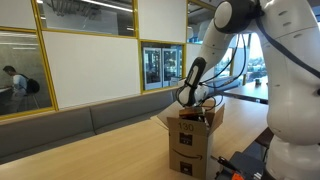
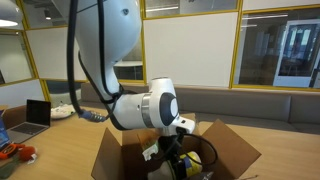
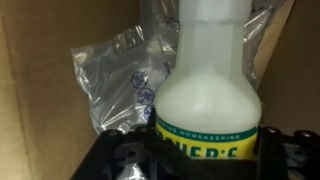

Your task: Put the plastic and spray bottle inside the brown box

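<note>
The brown box stands open on a wooden table and shows in both exterior views, with its flaps spread. My gripper reaches down into it. In the wrist view the gripper is opening around the spray bottle, which has a whitish body and a yellow label with a green band, its black fingers on either side. The plastic, a crinkled clear bag with small print, lies behind the bottle against the box's brown inner wall. The bottle's spray top is out of view.
The robot's white base stands close beside the box. A black and red item lies by the box. A laptop and an orange object sit on the table. A grey bench runs along the wall.
</note>
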Motion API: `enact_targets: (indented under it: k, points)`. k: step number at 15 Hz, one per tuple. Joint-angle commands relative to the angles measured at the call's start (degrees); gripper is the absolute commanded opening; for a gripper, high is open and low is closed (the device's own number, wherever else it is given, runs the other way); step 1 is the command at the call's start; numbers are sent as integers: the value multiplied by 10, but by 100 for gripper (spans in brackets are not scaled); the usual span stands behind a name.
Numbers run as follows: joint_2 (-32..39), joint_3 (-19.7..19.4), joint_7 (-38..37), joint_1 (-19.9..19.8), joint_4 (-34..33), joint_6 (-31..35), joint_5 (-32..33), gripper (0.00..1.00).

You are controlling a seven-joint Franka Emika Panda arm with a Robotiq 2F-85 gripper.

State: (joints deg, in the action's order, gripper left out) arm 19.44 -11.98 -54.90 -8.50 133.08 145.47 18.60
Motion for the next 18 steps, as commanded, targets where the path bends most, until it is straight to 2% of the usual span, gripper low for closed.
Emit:
enact_targets:
  k: [1, 5, 9, 14, 18]
  points:
    - [13, -19, 18, 22, -7, 7, -18, 100]
    - [12, -27, 20, 27, -1, 8, -19, 100]
    - [-2, -43, 19, 44, -4, -15, 6, 100]
    - [-58, -60, 21, 69, -16, -71, 53, 100]
    - [-125, -39, 50, 66, -28, -141, 87, 100]
